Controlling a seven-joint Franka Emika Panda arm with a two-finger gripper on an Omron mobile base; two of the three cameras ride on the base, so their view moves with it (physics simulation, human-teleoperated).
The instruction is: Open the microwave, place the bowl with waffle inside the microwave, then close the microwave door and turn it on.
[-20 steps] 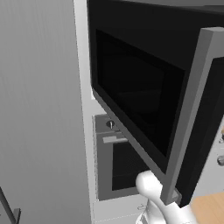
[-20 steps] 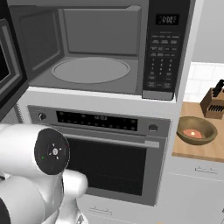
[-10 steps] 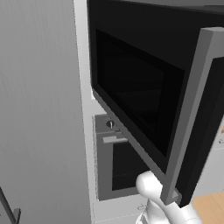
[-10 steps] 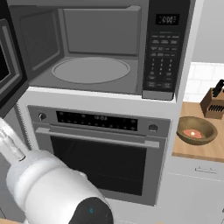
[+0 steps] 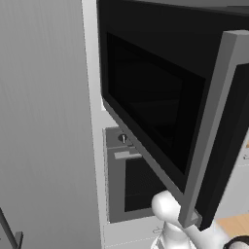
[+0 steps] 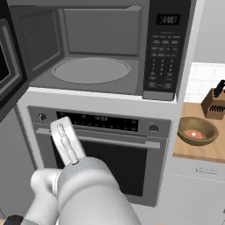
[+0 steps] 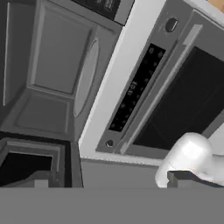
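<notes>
No legible text; microwave (image 6: 101, 48) display, keypad and oven (image 6: 105, 158) display digits blurred.

The wide black microwave door (image 5: 160, 116) has a glossy dark glass window and a matt grey bar handle (image 5: 211, 131), seemingly plastic. The microwave's light grey cavity (image 6: 88, 48) looks smooth and matt. To the right, the round brown bowl (image 6: 197, 131) and countertop (image 6: 193, 151) look wooden, and the silver-framed oven (image 6: 114, 154) metallic.

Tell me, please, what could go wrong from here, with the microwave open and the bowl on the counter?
1. The door stands swung wide beside the arm; a broad swing toward the bowl might knock it.
2. The bowl sits on the counter close to the knife block, so the claw could bump the block.
</notes>
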